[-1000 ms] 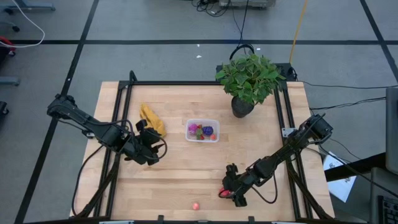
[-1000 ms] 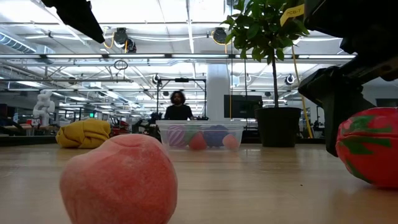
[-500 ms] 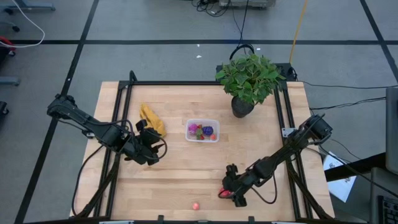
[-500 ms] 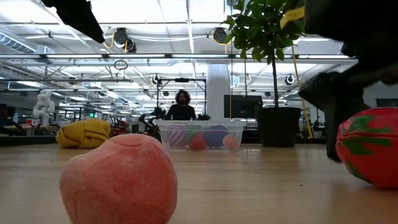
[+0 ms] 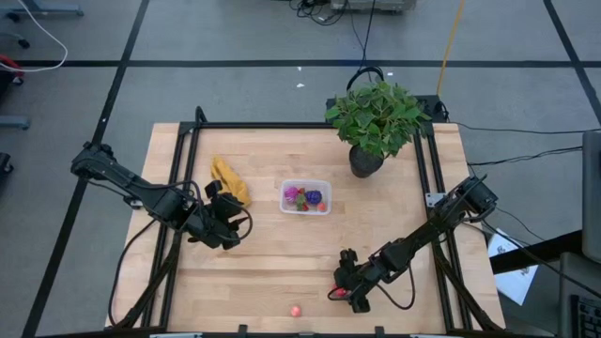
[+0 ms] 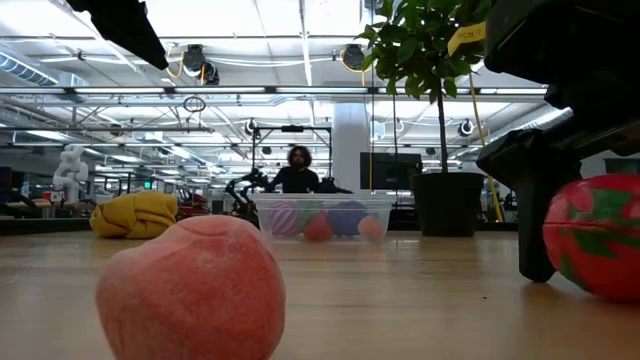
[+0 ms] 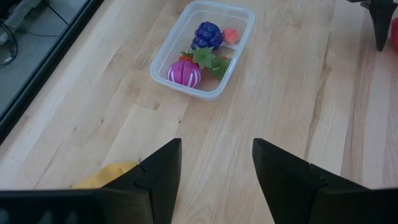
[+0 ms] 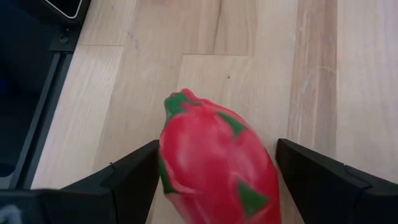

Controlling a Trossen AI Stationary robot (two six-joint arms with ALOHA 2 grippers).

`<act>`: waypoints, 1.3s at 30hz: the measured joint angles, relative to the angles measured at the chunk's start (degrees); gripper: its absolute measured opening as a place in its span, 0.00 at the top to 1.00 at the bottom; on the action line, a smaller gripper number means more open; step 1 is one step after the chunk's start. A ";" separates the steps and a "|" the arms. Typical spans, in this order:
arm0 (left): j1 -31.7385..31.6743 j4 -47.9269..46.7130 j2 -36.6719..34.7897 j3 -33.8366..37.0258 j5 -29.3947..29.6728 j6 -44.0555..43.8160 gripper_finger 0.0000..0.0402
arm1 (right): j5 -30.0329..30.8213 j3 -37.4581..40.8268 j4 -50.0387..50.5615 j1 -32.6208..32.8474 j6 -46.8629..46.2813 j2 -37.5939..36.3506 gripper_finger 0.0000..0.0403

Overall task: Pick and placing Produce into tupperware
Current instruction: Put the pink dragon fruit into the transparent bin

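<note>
- High view: the tupperware point(image 5: 305, 196) sits mid-table with several pieces of produce already inside. The right gripper point(image 5: 340, 293) is low near the front edge of the table point(image 5: 272, 263), over a red dragon fruit point(image 5: 334, 294). A small pink peach point(image 5: 295, 309) lies loose, just beside the front edge. The left gripper point(image 5: 223, 208) waits beside the yellow cloth point(image 5: 228, 178), left of the box. A potted plant point(image 5: 374, 120) stands at the back.
- Low view: the peach point(image 6: 190, 288) fills the foreground; the dragon fruit point(image 6: 594, 236) rests on the wood at the far right, with a dark finger point(image 6: 533, 215) planted next to it. The box point(image 6: 322, 214) lies well behind, and a person point(image 6: 297, 170) is in the room beyond.
- Left wrist view: the left gripper point(image 7: 216, 169) has its jaws partly apart and empty, facing the tupperware point(image 7: 204, 50), which holds a purple berry, a pink-striped piece and an orange one.
- Right wrist view: the right gripper point(image 8: 214, 177) stands with jaws wide, one on each side of the dragon fruit point(image 8: 214, 168), not yet pinching.
- Judgement: the step in hand is grasping the dragon fruit. Next calls for closing squarely on its rounded body, lifting clear, then carrying it back to the box; the peach remains after.
</note>
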State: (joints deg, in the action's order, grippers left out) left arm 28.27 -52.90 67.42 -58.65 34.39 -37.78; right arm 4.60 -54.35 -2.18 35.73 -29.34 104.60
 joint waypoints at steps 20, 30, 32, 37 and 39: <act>0.00 0.00 0.00 0.00 0.00 0.00 0.50 | 0.04 0.00 0.42 -0.15 0.00 0.00 0.36; 0.00 0.00 0.00 0.00 0.00 -0.03 0.50 | -0.17 0.00 0.29 -0.47 -0.02 0.00 0.42; 0.00 0.00 0.00 0.00 0.00 -0.07 0.50 | -0.39 0.00 0.25 -0.81 -0.04 0.00 0.40; 0.00 0.00 0.01 0.00 0.01 -0.04 0.50 | -0.78 0.00 0.16 -1.63 0.00 0.00 0.40; 0.00 0.00 0.00 0.00 0.00 -0.04 0.50 | -0.87 -0.03 0.11 -1.93 0.21 0.00 0.41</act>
State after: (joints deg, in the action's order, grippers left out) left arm 28.27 -52.90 67.42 -58.65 34.40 -37.82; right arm 3.74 -54.38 -2.08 33.80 -29.14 104.60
